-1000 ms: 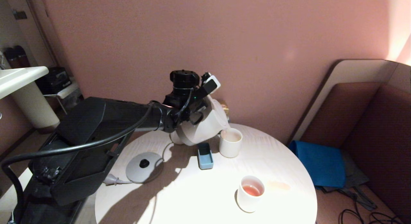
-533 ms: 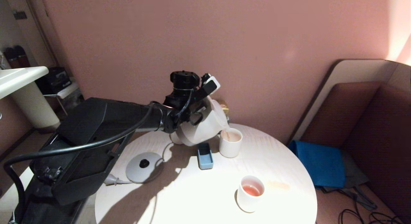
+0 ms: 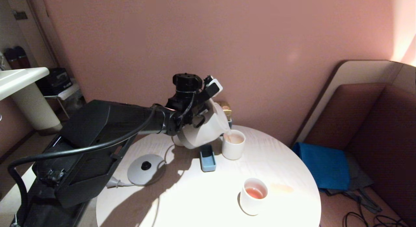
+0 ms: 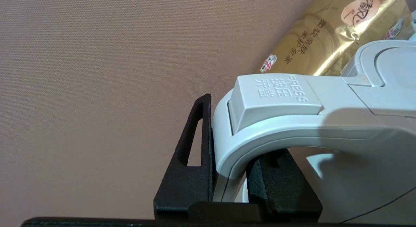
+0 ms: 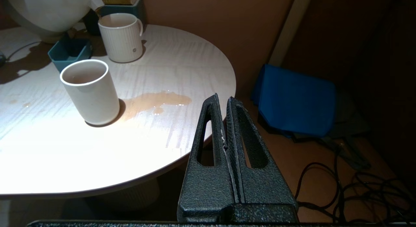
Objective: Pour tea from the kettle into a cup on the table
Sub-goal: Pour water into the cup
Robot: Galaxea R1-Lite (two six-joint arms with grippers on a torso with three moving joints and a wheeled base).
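The cream-white kettle (image 3: 208, 131) hangs tilted over the back of the round white table (image 3: 195, 201), its spout above the ribbed cup (image 3: 233, 147). A thin stream of tea (image 3: 228, 137) runs from the spout into the cup, which holds pale liquid. My left gripper (image 4: 229, 175) is shut on the kettle's loop handle (image 4: 276, 129), one finger on each side of it. The left wrist (image 3: 187, 97) covers the kettle's top in the head view. My right gripper (image 5: 223, 98) is shut on nothing, low beside the table's edge.
A slimmer smooth cup (image 3: 253, 196) with pink tea stands near the front, a spilled puddle (image 5: 152, 101) beside it. A small blue tray (image 3: 207, 158) lies by the ribbed cup. The grey kettle base (image 3: 146, 170) sits on the left. A gold packet (image 4: 328, 35) stands behind.
A thin stream of tea still runs from the spout. The left arm and kettle have hardly moved.
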